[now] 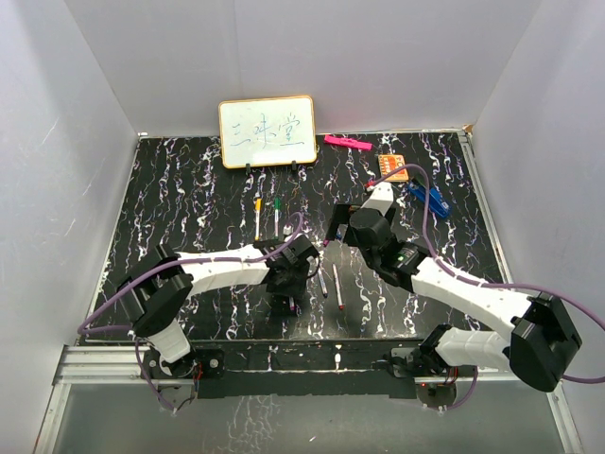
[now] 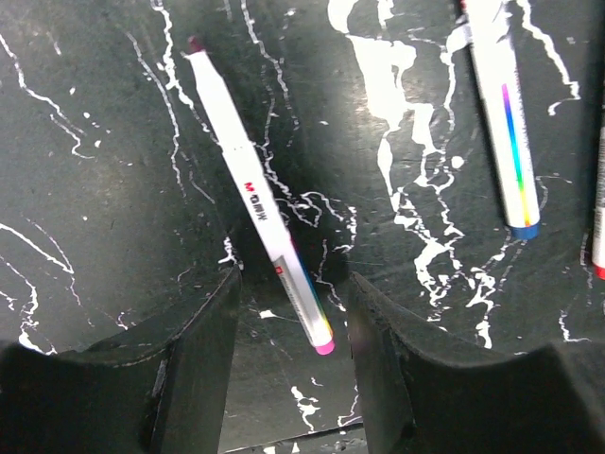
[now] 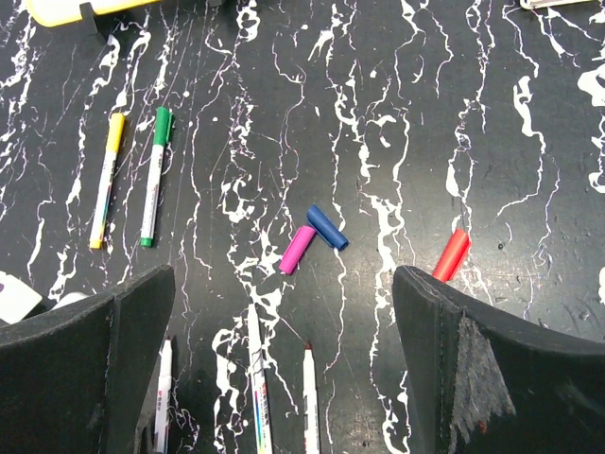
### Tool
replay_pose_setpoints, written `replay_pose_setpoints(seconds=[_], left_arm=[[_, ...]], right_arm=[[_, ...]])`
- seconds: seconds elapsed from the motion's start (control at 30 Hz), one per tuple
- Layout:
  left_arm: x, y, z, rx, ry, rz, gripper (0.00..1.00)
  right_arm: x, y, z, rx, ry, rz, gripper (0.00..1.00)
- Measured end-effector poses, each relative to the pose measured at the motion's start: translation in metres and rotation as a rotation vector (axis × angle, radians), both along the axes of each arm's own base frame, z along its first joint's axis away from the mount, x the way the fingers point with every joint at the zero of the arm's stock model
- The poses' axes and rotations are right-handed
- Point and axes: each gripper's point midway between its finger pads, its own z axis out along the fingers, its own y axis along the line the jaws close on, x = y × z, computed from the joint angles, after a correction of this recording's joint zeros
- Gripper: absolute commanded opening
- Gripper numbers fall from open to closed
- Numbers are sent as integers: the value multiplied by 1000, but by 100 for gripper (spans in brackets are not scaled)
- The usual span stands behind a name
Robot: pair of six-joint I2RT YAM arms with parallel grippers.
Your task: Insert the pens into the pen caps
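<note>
The tabletop (image 3: pixel 529 142) is veined black and white. A magenta cap (image 3: pixel 297 249), a blue cap (image 3: pixel 326 227) and a red cap (image 3: pixel 451 255) are seen; a white pen (image 2: pixel 256 194) is rainbow-striped.

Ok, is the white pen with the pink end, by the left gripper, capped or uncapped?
Uncapped. The thin white pen lies flat with its dark tip bare, under the open left gripper.
</note>
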Motion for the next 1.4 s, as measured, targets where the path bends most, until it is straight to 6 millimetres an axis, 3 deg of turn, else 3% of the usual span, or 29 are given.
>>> replay_pose_setpoints(seconds=[0.23, 0.5, 0.6, 0.8, 1.0, 1.1, 1.4], left_arm=[[-1, 6, -4, 17, -2, 20, 43], [6, 18, -7, 47, -17, 43, 15], [13, 25, -7, 19, -13, 70, 0], [35, 40, -7, -31, -19, 128, 0], [39, 38, -8, -26, -8, 95, 0], [41, 36, -9, -25, -5, 86, 16], [50, 30, -8, -17, -19, 78, 27]], right_arm=[[-2, -2, 1, 7, -7, 0, 98], [-2, -2, 1, 9, -8, -2, 98], [-1, -4, 1, 6, -10, -12, 98], [-1, -5, -12, -13, 25, -31, 98], [-3, -6, -34, -54, 88, -40, 98], [-3, -6, -36, -55, 92, -41, 98], [-3, -4, -35, -39, 94, -45, 98]])
